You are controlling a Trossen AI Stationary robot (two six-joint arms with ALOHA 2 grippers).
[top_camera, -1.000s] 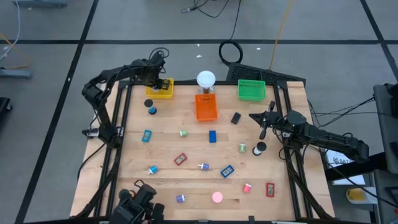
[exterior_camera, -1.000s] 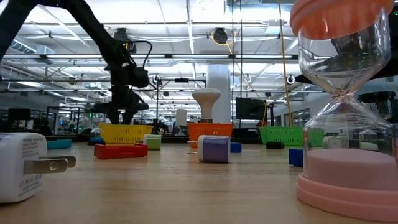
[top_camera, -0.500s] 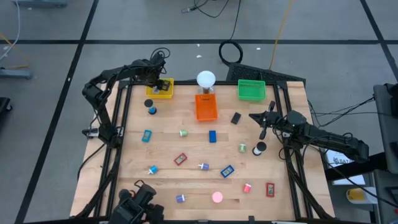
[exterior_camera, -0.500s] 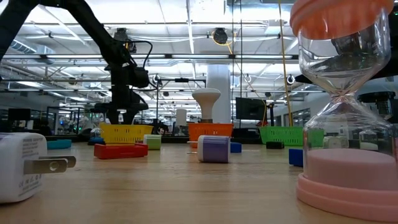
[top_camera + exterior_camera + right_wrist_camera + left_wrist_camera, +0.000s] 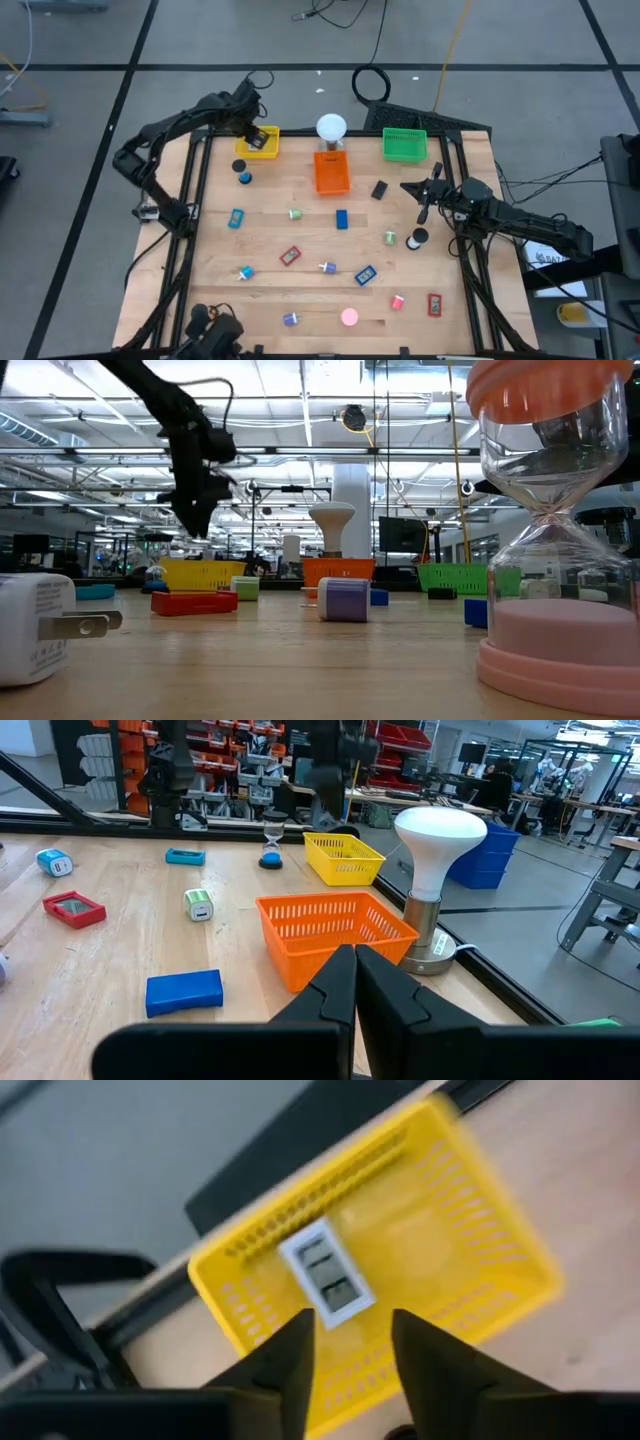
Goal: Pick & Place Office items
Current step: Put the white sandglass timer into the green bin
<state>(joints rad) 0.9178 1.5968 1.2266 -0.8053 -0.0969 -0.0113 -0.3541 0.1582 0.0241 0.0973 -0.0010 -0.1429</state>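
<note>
My left gripper (image 5: 352,1325) hangs open above the yellow tray (image 5: 264,146) at the table's far left, its fingers pointing steeply down. A white-and-grey rectangular piece (image 5: 325,1272) lies flat on the tray's floor, clear of the fingers. Other office items lie spread over the wooden table: a blue block (image 5: 341,219), a red piece (image 5: 290,256), a black roll (image 5: 418,238) and a pink hourglass (image 5: 349,317). My right gripper (image 5: 355,960) waits shut and level at the table's right side, pointing toward the orange tray (image 5: 335,935).
The orange tray (image 5: 332,172) stands at the far middle with the white globe lamp (image 5: 331,128) behind it, and the green tray (image 5: 404,146) at the far right. A small dark hourglass (image 5: 244,172) stands just in front of the yellow tray. Black frame rails run along the table's left and right edges.
My left gripper has risen from just over the yellow tray to well above it, most of the rise coming in the last half second, and it has rolled a little about its own axis. The right arm has kept still.
</note>
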